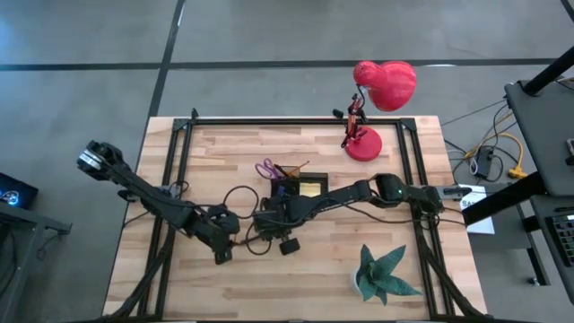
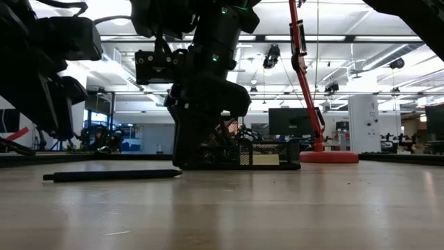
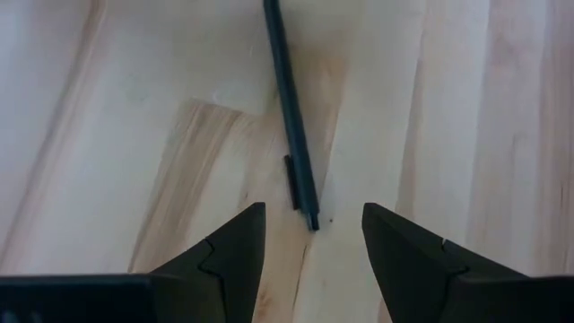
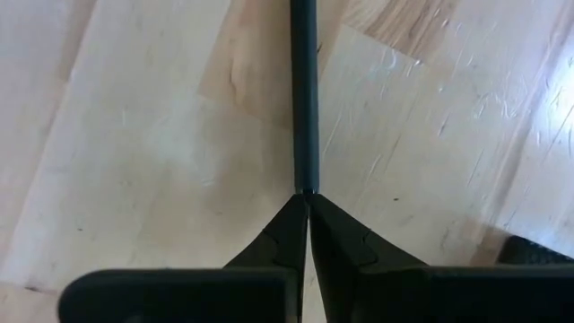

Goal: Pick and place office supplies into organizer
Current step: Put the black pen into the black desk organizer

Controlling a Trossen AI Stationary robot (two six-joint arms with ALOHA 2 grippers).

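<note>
A thin dark pen (image 2: 111, 175) lies flat on the wooden table. My right gripper (image 4: 308, 197) reaches in from the table's right and is shut at one end of the pen (image 4: 305, 90). My left gripper (image 3: 314, 211) hovers open over the pen's other end (image 3: 300, 193), which carries the clip, one finger on either side and neither touching it. The black organizer (image 1: 303, 187) sits just beyond on the far side. It holds a yellow pad (image 1: 310, 188) and thin pencils, and purple-handled scissors (image 1: 265, 169) stick out of its left end. My right gripper points at the pen's very end (image 4: 306, 184) with its two closed fingertips (image 4: 282, 224), which come at it from above and lie along the pen's line. The pen lies flat on the table (image 2: 277, 201) along its whole length.
A red desk lamp (image 1: 363, 144) stands at the far right of the table, and its pole (image 2: 305, 76) rises behind the organizer (image 2: 257, 156). A green paper plant (image 1: 384, 274) sits near the right front corner. Cables loop over the table around both arms.
</note>
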